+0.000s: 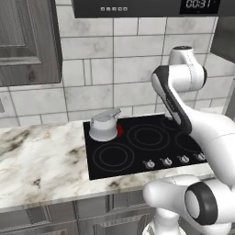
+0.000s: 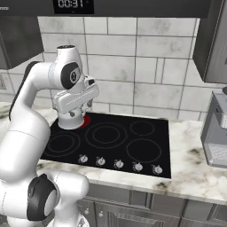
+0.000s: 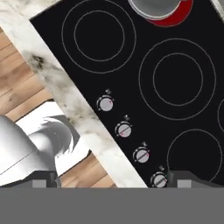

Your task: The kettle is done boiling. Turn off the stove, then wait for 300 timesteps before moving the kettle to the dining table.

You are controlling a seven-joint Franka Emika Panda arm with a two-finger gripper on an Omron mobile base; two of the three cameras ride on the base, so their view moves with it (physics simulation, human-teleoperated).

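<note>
kettle (image 1: 104, 125) sat on a glowing red burner (image 3: 177, 17), stove (image 1: 142, 144) knobs (image 3: 124, 130) below — gripper (image 3: 111, 179) hung above them, jaws spread wide, holding nothing

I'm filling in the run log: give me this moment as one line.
stage: stove not yet off | kettle: on glowing red rear-left burner | gripper: open, empty, above the knobs | stove

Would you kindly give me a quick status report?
Gripper open, empty, above knobs. Kettle on glowing red burner; stove on. Nothing blocking.
</note>
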